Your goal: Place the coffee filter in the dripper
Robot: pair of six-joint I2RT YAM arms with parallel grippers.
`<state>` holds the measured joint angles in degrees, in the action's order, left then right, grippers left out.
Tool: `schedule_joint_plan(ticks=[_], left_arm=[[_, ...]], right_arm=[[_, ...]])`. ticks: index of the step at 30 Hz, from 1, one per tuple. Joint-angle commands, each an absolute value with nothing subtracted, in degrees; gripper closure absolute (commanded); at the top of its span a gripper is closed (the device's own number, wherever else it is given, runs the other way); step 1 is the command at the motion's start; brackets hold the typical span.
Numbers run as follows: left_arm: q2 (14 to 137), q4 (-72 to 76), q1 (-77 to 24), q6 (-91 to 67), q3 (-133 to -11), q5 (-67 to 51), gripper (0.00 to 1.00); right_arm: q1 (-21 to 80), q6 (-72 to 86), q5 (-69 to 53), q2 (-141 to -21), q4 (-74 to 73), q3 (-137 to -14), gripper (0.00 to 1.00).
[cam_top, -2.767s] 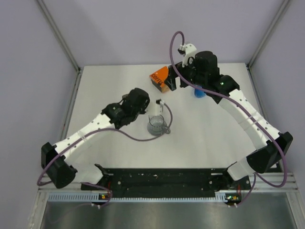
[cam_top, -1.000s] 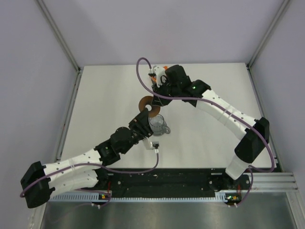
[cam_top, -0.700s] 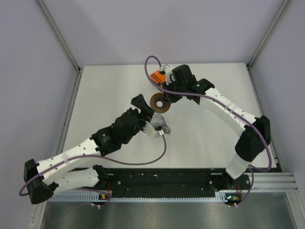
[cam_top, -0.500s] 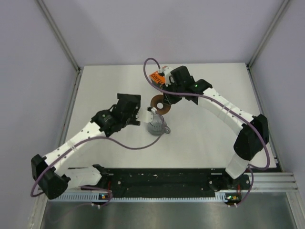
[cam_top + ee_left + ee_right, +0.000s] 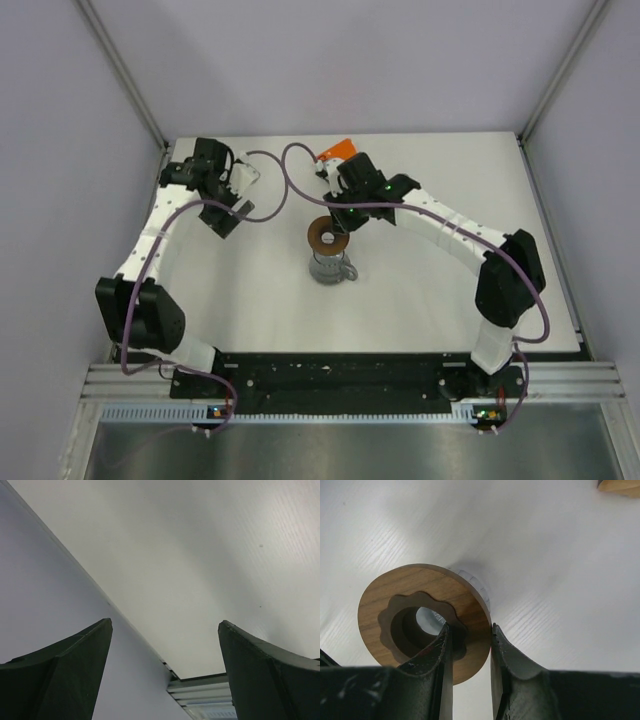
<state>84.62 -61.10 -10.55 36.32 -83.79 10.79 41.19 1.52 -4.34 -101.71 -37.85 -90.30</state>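
Neither the coffee filter nor the dripper shows in any view. My right gripper (image 5: pixel 338 214) (image 5: pixel 469 630) is shut on a dark brown wooden ring (image 5: pixel 326 236) (image 5: pixel 420 585), one finger in its scalloped hole and the other on its outer edge. The ring is held tilted over the mouth of the grey clear pitcher (image 5: pixel 331 268), whose rim (image 5: pixel 476 582) peeks out beyond it. My left gripper (image 5: pixel 226 212) (image 5: pixel 165 626) hangs open and empty at the table's far left, by the wall.
An orange box (image 5: pixel 336 150) lies at the back, just behind the right wrist. A tan-orange corner (image 5: pixel 620 485) shows at the right wrist view's top edge. The left wall and the table's left edge lie close to the left gripper.
My left arm has swung from beside the pitcher to the far left, its gripper opening. The right gripper has carried the ring forward and over the pitcher's mouth.
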Motion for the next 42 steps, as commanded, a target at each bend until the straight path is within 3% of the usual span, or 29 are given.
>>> schedule_joint_plan(ticks=[1,11,18,21,25,32,38,42], left_arm=[[91.7,-69.2,-5.2,24.6,-90.2,2.8,0.1],[91.9,-64.7,-4.8,20.7,-86.9,-1.5,0.11],[91.9,-63.5,-4.7,20.3,-86.1,-3.0,0.11],[92.2,-63.7,-4.8,20.5,-87.0,-4.0,0.11],[92.6,-64.5,-4.8,20.2,-88.6,-5.2,0.11],[92.2,-64.6,-4.9,20.1,-88.9,-6.5,0.12],[91.3,-64.4,-5.0,20.0,-88.5,-10.2,0.12],[91.2,-64.9,-5.1,20.1,-88.7,-9.8,0.12]], right_arm=[[42.5,1.0,-3.3,-103.6,-38.4,-91.4,1.0],[43.9,0.4,-2.9,-107.5,-40.3,-92.8,0.97],[44.0,0.4,-4.3,-107.8,-41.1,-93.7,0.5],[44.0,-1.5,-4.3,-107.2,-42.5,-95.4,0.36],[42.9,-2.5,-4.4,-104.0,-43.2,-99.0,0.29],[28.0,6.8,-0.4,-95.8,-34.9,-95.7,0.29],[12.8,12.8,0.4,-94.8,-18.8,-84.9,0.1],[7.7,13.6,-4.7,-102.4,-16.8,-89.7,0.07]])
